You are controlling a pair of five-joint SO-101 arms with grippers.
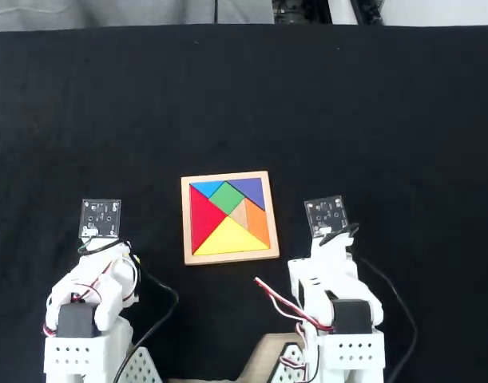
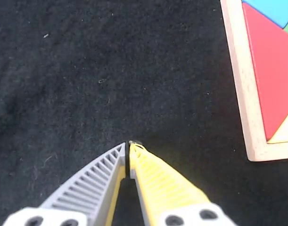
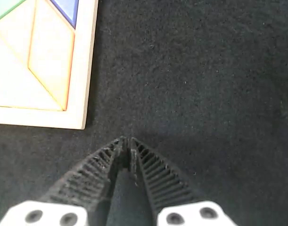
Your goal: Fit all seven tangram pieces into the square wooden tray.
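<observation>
Wooden tray (image 1: 185,223) in middle of table (image 1: 387,120), tangram pieces (image 1: 228,222) filling it flat, no gap visible. Left gripper (image 2: 129,146) pinched together, empty, beside tray; right gripper (image 3: 127,141) same, other side. Task looks finished; next move needs only fit check.

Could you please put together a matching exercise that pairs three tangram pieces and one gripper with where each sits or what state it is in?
Things:
1. red triangle
2. yellow triangle
3. orange parallelogram
4. left gripper

Places or states:
A. shut, off the tray
B. along the tray's right side
C. along the tray's edge nearest the arm bases
D. along the tray's left side

Pairs: 1-D, 2-C, 3-B, 4-A
</observation>
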